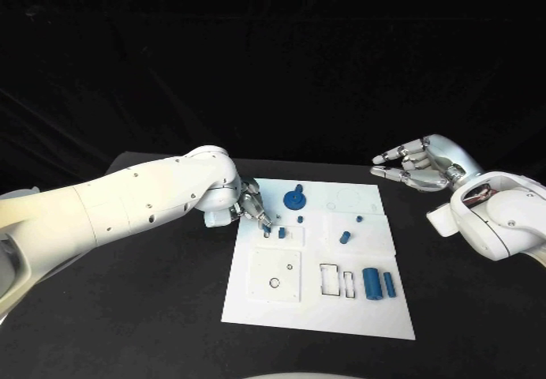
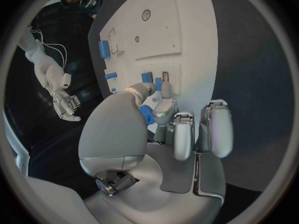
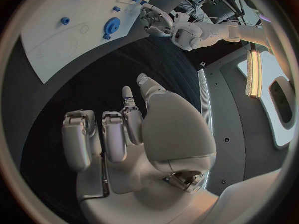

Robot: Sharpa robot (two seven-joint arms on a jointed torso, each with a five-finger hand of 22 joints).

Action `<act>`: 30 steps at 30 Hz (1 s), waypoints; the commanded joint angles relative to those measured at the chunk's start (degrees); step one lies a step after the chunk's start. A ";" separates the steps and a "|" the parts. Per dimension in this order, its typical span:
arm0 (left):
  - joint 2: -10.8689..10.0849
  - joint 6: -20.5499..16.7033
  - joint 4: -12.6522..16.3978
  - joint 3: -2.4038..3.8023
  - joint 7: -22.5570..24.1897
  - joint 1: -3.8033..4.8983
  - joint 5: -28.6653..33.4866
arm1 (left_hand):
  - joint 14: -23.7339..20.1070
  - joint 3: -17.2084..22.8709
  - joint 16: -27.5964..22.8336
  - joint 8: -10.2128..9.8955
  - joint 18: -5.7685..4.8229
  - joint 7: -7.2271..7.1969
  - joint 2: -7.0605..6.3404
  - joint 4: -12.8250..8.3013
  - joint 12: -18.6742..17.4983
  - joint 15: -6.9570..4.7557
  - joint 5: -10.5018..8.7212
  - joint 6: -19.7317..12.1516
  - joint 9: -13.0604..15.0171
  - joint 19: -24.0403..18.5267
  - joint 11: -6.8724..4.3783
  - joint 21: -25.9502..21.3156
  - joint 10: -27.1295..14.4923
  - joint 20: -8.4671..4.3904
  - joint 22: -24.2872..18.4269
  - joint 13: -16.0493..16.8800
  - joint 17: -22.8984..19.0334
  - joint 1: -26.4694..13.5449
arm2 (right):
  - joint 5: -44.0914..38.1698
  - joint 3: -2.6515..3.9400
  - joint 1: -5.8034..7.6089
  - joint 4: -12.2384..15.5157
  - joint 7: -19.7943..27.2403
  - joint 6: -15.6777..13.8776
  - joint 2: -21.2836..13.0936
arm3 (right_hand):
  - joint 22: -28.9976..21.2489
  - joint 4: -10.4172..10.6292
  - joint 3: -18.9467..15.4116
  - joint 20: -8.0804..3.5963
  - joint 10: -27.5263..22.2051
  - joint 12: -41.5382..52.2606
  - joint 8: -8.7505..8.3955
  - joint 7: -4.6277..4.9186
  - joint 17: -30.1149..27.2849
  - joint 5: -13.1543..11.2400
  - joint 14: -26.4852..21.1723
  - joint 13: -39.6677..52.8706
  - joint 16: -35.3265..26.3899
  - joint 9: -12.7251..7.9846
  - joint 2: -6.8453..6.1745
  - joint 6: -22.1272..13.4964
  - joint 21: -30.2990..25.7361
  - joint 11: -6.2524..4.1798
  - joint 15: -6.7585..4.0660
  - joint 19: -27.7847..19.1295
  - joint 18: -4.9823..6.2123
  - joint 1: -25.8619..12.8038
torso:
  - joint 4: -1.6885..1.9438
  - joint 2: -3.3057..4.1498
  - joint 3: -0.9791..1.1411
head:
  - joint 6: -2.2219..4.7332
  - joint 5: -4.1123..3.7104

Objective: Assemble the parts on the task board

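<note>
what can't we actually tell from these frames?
- Left hand, head view: its fingertips cover the spot on the task board they work at; whether they pinch a small blue part or just touch it is unclear, in the left wrist view too.
- Gear-like blue part: seated or loose, too small to tell.
- Right hand: contents of the palm unclear in the head view.

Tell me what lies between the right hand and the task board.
Only bare black table: in the head view the right hand hangs apart from the task board, beyond its far right corner.
</note>
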 commanded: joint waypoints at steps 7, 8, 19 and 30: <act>0.34 -1.11 1.11 -0.03 -0.86 -0.08 -5.46 | 6.03 9.85 0.18 -0.28 -0.53 -0.18 0.07 -10.36 0.27 -0.09 0.55 0.83 0.11 4.11 -0.01 0.38 0.55 -0.21 12.79 0.25 15.10 -0.03 | -0.15 0.01 -0.04 0.10 0.50 0.08 0.05 | 11.58 0.06 -0.31 -0.11 0.03 -0.11 -0.27 0.02 12.41 0.17 5.42 8.66 -0.19 0.08 0.59 -0.43 -0.38 0.12 0.03 3.65 0.65 -0.12 | 0.07 0.01 -0.01 | -0.44 -0.13; 0.39 -0.93 1.15 -0.03 -0.89 -0.09 -5.52 | 6.03 9.85 0.18 -0.28 -0.53 -0.18 0.07 -10.36 0.27 -0.09 0.55 0.83 0.11 4.11 -0.01 0.38 0.55 -0.21 12.79 0.25 15.10 -0.03 | -0.15 0.01 -0.04 0.10 0.51 0.08 0.06 | 11.58 0.06 -0.31 -0.11 0.03 -0.11 -0.27 0.02 12.41 0.17 5.42 8.66 -0.19 0.08 0.59 -0.43 -0.38 0.12 0.03 3.65 0.65 -0.12 | 0.05 0.02 -0.03 | -0.47 -0.12; 0.73 0.93 0.81 -0.06 -1.09 -0.18 -6.63 | 6.03 9.85 0.18 -0.28 -0.53 -0.18 0.07 -10.36 0.27 -0.09 0.55 0.83 0.11 4.11 -0.01 0.38 0.55 -0.21 12.79 0.25 15.10 -0.03 | -0.14 0.01 -0.04 0.08 0.53 0.17 0.10 | 11.55 0.02 -0.47 -0.08 0.00 -0.17 -0.32 0.06 12.35 0.12 5.40 8.63 -0.24 0.08 0.60 -0.55 -0.41 0.15 0.05 3.64 0.66 -0.03 | 0.11 -0.02 -0.03 | -0.81 -0.08; 0.81 2.51 0.75 -0.06 -1.07 -0.21 -6.05 | 6.03 9.78 0.18 -0.37 -0.52 -0.21 0.03 -10.40 0.50 -0.10 0.84 0.96 0.18 4.11 -0.03 0.36 0.73 -0.22 12.78 0.60 15.10 -0.18 | -0.13 0.01 -0.04 0.00 0.56 0.28 0.21 | 11.55 0.02 -0.47 -0.08 0.00 -0.17 -0.32 0.06 12.35 0.12 5.40 8.63 -0.24 0.08 0.60 -0.55 -0.41 0.15 0.05 3.64 0.66 -0.03 | 0.08 0.00 -0.03 | -0.86 0.17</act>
